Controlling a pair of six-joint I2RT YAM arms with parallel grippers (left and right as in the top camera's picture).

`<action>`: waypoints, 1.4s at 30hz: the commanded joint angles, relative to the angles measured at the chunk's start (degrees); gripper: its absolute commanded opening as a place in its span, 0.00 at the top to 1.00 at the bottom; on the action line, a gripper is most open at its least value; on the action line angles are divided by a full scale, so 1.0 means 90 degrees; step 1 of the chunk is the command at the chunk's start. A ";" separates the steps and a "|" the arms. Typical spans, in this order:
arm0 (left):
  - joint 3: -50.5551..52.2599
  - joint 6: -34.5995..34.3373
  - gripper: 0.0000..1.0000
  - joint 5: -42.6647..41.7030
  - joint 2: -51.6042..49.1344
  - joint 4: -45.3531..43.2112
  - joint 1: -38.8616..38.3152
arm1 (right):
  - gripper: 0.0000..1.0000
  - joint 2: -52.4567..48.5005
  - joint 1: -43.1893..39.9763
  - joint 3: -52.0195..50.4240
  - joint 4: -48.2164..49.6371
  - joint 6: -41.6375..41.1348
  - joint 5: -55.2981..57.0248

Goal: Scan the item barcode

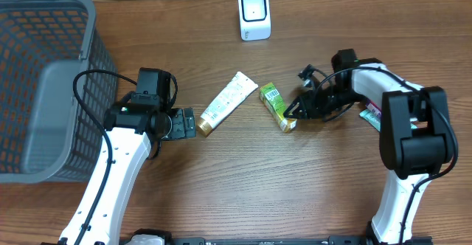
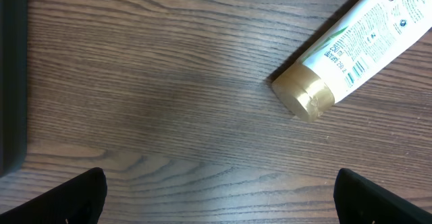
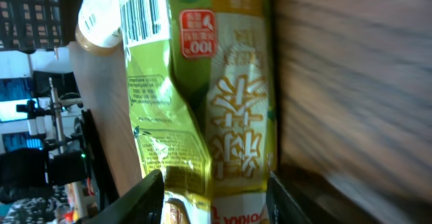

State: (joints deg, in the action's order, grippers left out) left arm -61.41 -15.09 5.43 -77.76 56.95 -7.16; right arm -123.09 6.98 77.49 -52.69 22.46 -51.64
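Observation:
A green and yellow snack packet [image 1: 277, 106] lies on the wooden table, its barcode label at the far end. My right gripper [image 1: 293, 116] is at its near end. In the right wrist view the packet [image 3: 202, 116] fills the gap, both fingers are at its sides, and the gripper [image 3: 214, 183] is closing on it. The barcode [image 3: 140, 11] shows at the top. A white scanner [image 1: 254, 15] stands at the back. My left gripper [image 1: 188, 122] is wide open with nothing in it, just left of the gold cap of a white tube [image 1: 228, 101]. The left wrist view shows that gripper [image 2: 219, 187] over bare wood.
A grey mesh basket [image 1: 44, 90] fills the far left of the table. The white tube [image 2: 364, 42] lies diagonally between the two grippers. A small teal item [image 1: 369, 114] lies partly hidden beneath the right arm.

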 commanded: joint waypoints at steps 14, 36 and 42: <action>0.0022 -0.0087 0.01 0.0058 -0.0027 -0.0027 -0.0041 | 0.96 0.0335 0.0770 0.0114 0.0102 -0.2776 0.1749; 0.0022 -0.0087 0.00 0.0058 -0.0027 -0.0027 -0.0041 | 0.06 0.1843 0.1768 -0.1093 0.0850 -0.3835 0.2824; 0.0022 -0.0087 0.01 0.0058 -0.0027 -0.0027 -0.0041 | 0.16 0.1367 0.1693 -0.1093 0.1258 -0.3823 0.2353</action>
State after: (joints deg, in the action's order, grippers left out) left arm -61.41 -15.09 5.43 -77.76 56.95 -7.16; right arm -108.53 22.85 68.05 -41.98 -12.80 -26.92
